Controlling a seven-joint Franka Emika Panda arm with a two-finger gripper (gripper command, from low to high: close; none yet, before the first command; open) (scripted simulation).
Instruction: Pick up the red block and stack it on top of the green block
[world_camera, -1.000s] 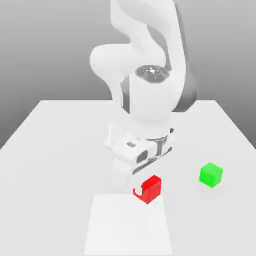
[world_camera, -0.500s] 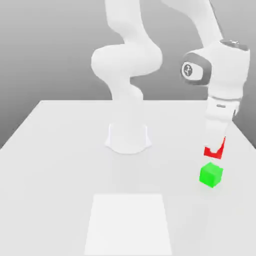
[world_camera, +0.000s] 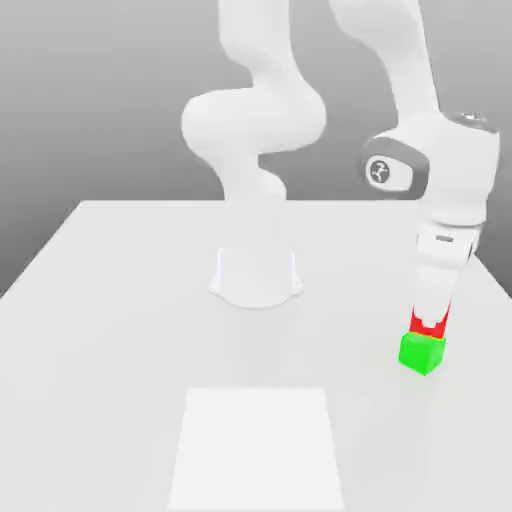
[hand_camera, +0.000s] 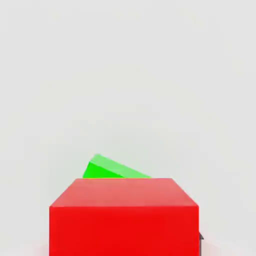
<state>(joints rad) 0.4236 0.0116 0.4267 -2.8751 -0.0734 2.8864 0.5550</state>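
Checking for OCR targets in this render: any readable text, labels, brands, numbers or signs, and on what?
No readable text anywhere.
Round emblem on the arm's grey wrist joint: a white mark on a dark disc, a symbol rather than letters; cannot be read as text.
Red block, green block, table and the lighter square patch on it: plain faces, no markings.

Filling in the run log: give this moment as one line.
phase: placing | tool: shut on red block | red block: directly above green block | release: not yet
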